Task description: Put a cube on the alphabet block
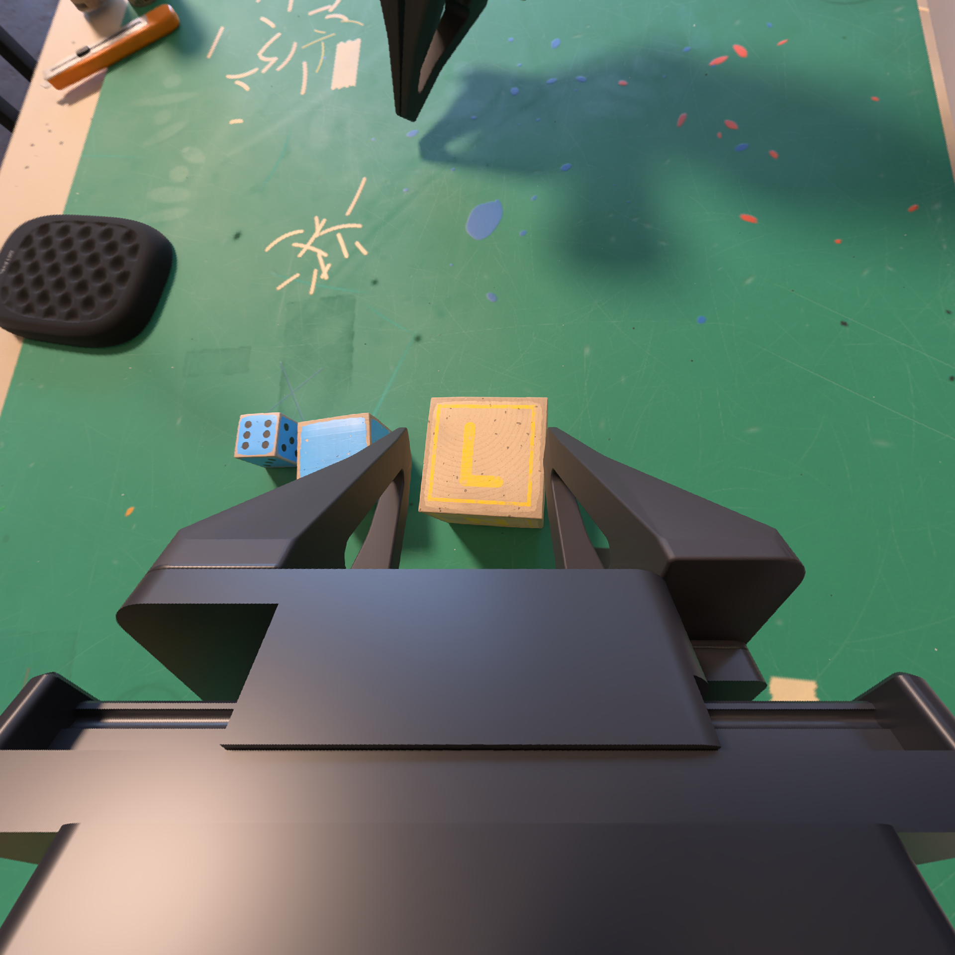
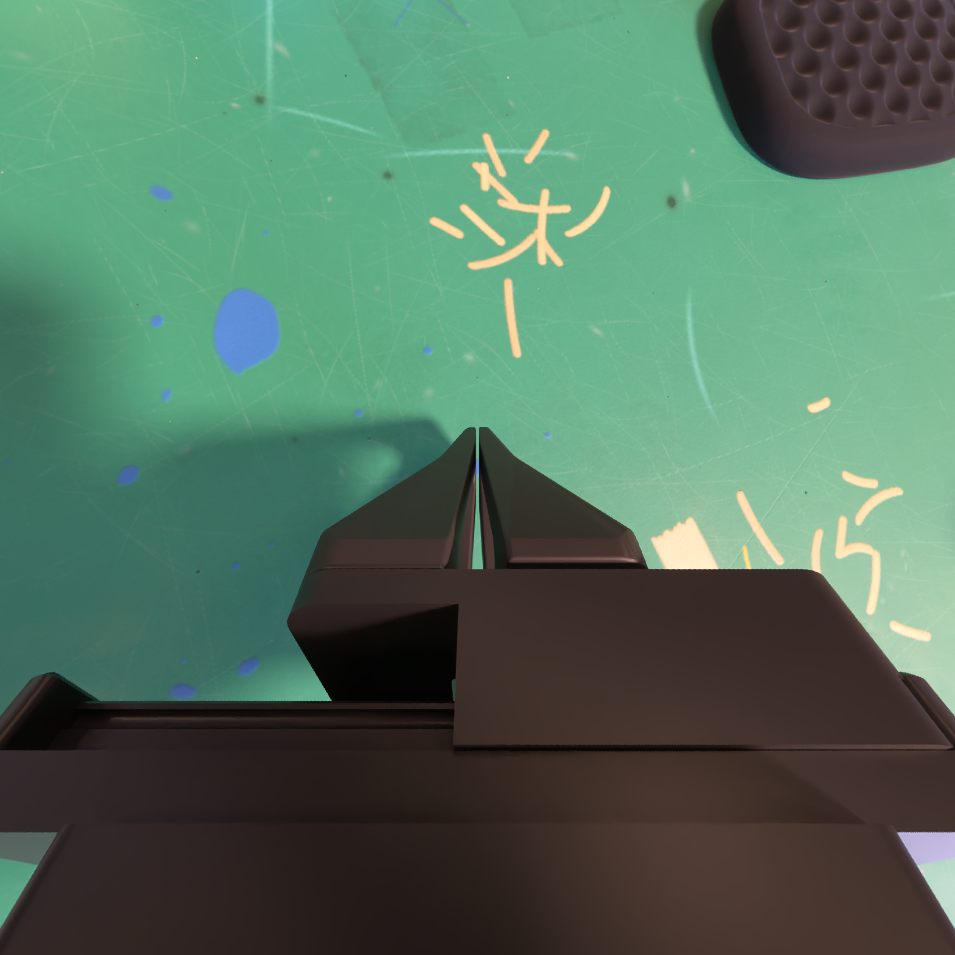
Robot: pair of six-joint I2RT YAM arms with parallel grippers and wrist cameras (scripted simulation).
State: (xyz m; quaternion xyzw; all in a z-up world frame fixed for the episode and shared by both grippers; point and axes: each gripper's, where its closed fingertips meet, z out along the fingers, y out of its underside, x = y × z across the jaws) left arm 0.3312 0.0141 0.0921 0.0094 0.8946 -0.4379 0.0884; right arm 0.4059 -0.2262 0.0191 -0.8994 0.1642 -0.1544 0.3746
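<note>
A wooden alphabet block (image 1: 483, 460) with a yellow letter on top stands on the green mat (image 1: 672, 362). My left gripper (image 1: 478, 431) is open and straddles it. The right finger is at the block's side and a narrow gap shows at the left finger. A blue cube (image 1: 333, 442) lies just left of the left finger, partly hidden by it. A blue die (image 1: 266, 439) touches the cube's left side. My right gripper (image 2: 476, 429) is shut and empty over bare mat (image 2: 258, 155). It also shows at the top of the left wrist view (image 1: 413, 111).
A black dimpled pad (image 1: 82, 279) lies at the mat's left edge and shows in the right wrist view (image 2: 847, 77). An orange utility knife (image 1: 113, 44) lies at the far left corner. The beige table edge (image 1: 31, 181) runs along the left.
</note>
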